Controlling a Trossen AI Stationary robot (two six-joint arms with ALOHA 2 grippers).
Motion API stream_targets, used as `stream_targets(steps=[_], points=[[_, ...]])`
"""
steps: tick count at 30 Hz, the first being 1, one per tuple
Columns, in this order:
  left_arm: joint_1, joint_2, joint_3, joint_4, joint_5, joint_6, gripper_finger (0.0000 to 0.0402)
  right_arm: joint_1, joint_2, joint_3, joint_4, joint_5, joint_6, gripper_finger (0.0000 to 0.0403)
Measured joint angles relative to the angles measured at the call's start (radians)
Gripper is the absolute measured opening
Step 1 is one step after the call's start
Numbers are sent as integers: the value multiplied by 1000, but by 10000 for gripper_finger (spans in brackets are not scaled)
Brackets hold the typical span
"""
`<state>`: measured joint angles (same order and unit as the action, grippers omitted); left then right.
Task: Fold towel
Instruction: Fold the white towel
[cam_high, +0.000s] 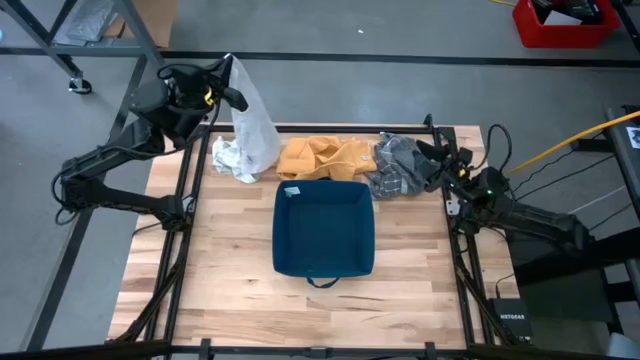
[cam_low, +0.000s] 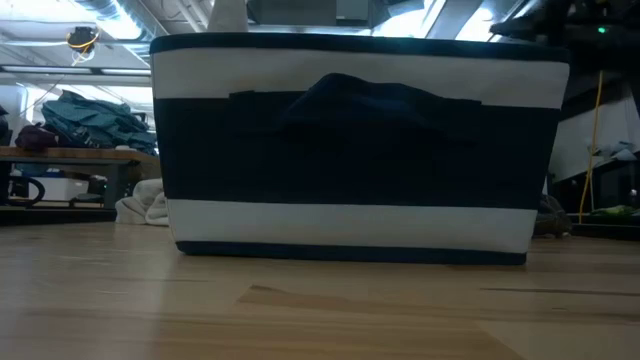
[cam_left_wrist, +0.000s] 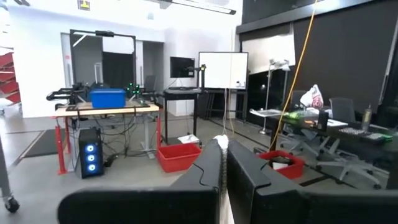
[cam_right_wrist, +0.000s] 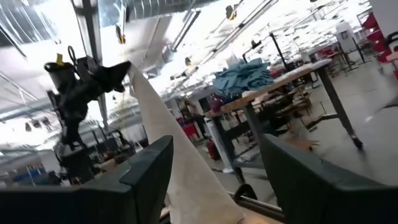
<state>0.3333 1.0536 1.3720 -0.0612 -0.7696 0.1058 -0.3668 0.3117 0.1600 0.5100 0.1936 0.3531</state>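
A white towel (cam_high: 252, 125) hangs from my left gripper (cam_high: 226, 80), which is raised over the table's far left corner and shut on it. In the right wrist view the towel (cam_right_wrist: 177, 155) drapes down from that gripper. Its crumpled lower end (cam_high: 232, 160) rests on the table. My right gripper (cam_high: 437, 160) is open at the far right, beside a grey cloth (cam_high: 395, 167), and touches nothing. In its own view the fingers (cam_right_wrist: 214, 180) stand wide apart. My left gripper pinches the white towel's top corner (cam_right_wrist: 129, 67) between its two fingers, reaching in roughly level from the table's left side. A sliver of white (cam_left_wrist: 224, 142) shows between the fingers. The towel hangs below the hold, its lower end bunched on the table.
A navy fabric bin (cam_high: 323, 230) with white bands (cam_low: 350, 220) sits mid-table and fills the low view. A yellow cloth (cam_high: 322, 157) lies crumpled behind it, between the white towel and the grey cloth. Bare wood lies in front of the bin and on either side of it.
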Motion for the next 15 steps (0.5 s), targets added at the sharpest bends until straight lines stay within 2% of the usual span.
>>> stream_targets(steps=[7,15], points=[[14,39,0,10,1,-5,0,0,406,249,13,-34,-19,248],[15,71,0,100,1,-1,0,1,837,607,-56,-205,46,248]])
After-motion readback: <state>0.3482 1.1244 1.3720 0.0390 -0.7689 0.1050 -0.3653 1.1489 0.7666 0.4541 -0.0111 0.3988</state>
